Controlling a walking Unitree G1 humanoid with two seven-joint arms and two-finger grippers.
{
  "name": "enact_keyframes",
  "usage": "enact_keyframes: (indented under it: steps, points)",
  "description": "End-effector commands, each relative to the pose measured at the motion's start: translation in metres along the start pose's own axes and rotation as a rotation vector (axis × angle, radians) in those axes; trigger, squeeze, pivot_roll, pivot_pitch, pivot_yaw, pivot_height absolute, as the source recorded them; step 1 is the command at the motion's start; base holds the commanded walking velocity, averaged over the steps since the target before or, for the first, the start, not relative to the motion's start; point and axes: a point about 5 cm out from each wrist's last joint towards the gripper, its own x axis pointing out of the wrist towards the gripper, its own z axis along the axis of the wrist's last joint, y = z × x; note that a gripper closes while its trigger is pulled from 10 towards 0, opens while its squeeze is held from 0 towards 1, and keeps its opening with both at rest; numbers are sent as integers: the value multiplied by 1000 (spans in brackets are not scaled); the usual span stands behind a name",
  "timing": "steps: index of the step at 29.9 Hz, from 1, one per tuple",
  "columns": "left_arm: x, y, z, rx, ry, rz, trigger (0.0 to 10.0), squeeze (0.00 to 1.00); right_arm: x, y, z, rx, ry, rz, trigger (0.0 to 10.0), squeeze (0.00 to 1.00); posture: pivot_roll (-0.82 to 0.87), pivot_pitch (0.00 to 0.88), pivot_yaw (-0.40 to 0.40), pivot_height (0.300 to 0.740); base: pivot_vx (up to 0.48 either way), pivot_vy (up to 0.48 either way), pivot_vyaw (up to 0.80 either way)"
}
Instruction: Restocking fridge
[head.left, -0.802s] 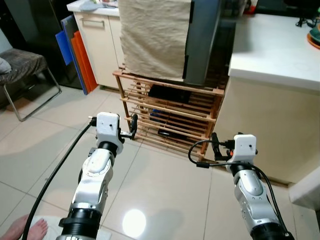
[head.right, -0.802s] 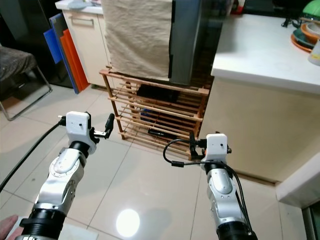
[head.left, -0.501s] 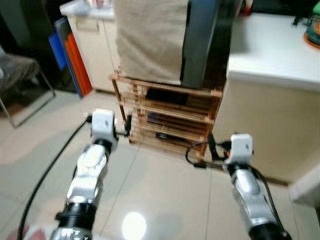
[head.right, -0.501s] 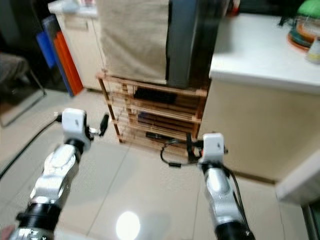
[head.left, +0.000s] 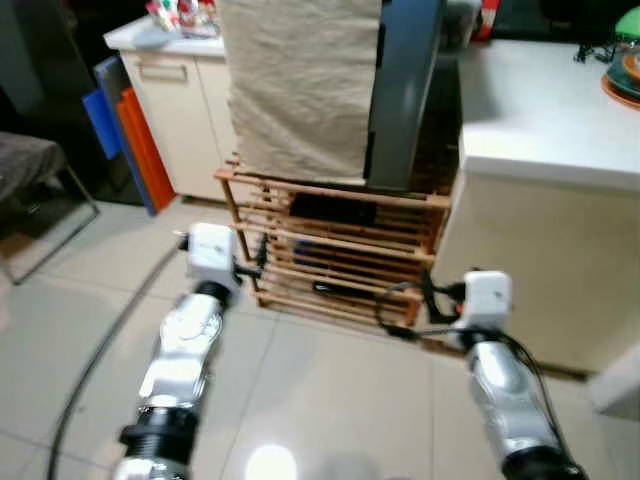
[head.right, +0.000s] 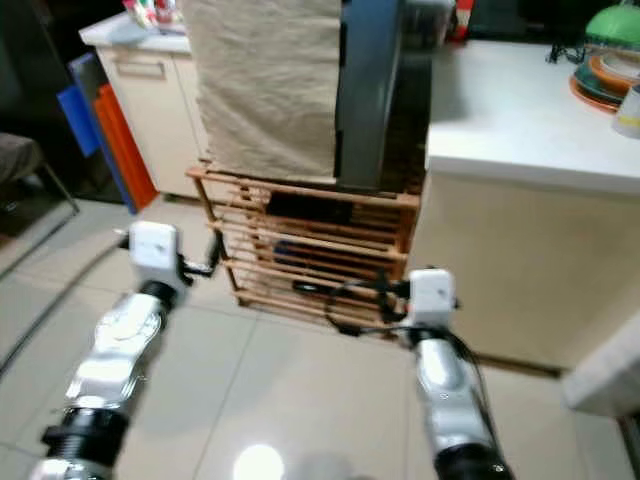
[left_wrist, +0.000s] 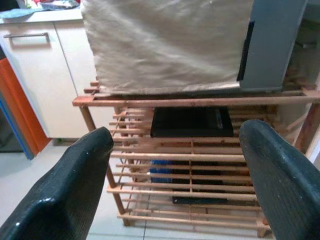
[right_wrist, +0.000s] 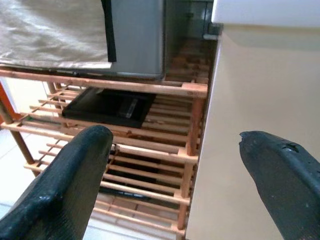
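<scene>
1. The small grey fridge (head.left: 405, 90) stood on top of a slatted wooden rack (head.left: 340, 255), straight ahead of the robot and above the level of both grippers, its tall axis upright. A beige cloth (head.left: 300, 85) hung over its left part.
2. The left gripper (left_wrist: 172, 165) was held out toward the rack, fingers spread wide and holding nothing. It pointed at the cloth-covered side.
3. The right gripper (right_wrist: 175, 165) was likewise spread and empty, aimed at the gap between the fridge's grey side and the cream counter wall (right_wrist: 260, 100).
4. Neither gripper touched anything; both hung short of the rack.
5. I judged the right arm slightly nearer the fridge's bare side, though I could not make out a door handle.
</scene>
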Motion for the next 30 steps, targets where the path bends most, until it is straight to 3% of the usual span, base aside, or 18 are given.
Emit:
enact_keyframes:
  steps: [1,7,9,10,16,21,26,30]
  points:
    - [-1,12,3,15,-10,23,10000,0,2,9,6,21,-34,17,10000,0,-109,0,57,740,379,296,0]
    - [-14,20,-4,10,-24,-5,10000,0,-5,-2,6,27,-51,-16,10000,0,-121,0,71,740,387,282,0]
    - [-21,18,-5,55,-67,-53,10000,0,-8,-3,6,39,-62,-26,10000,0,-119,0,70,740,405,255,0]
    - [-34,21,-9,171,-128,-83,10000,0,-11,-4,9,55,-95,-31,10000,0,-122,0,69,740,409,247,0]
    - [-49,41,-23,181,-104,17,10000,0,-21,-7,4,29,-116,-29,10000,0,-117,0,65,740,304,367,0]
    - [-49,42,-25,180,-101,18,10000,0,-23,-8,-1,22,-94,-32,10000,0,-117,0,69,740,273,395,0]
    - [-40,50,-27,63,-72,78,10000,0,-21,-7,-4,16,-78,-30,10000,0,-123,0,77,740,108,418,0]
    - [-29,45,-27,34,-41,65,10000,0,-23,-9,-8,17,-58,-41,10000,0,-128,0,82,740,0,473,-547]
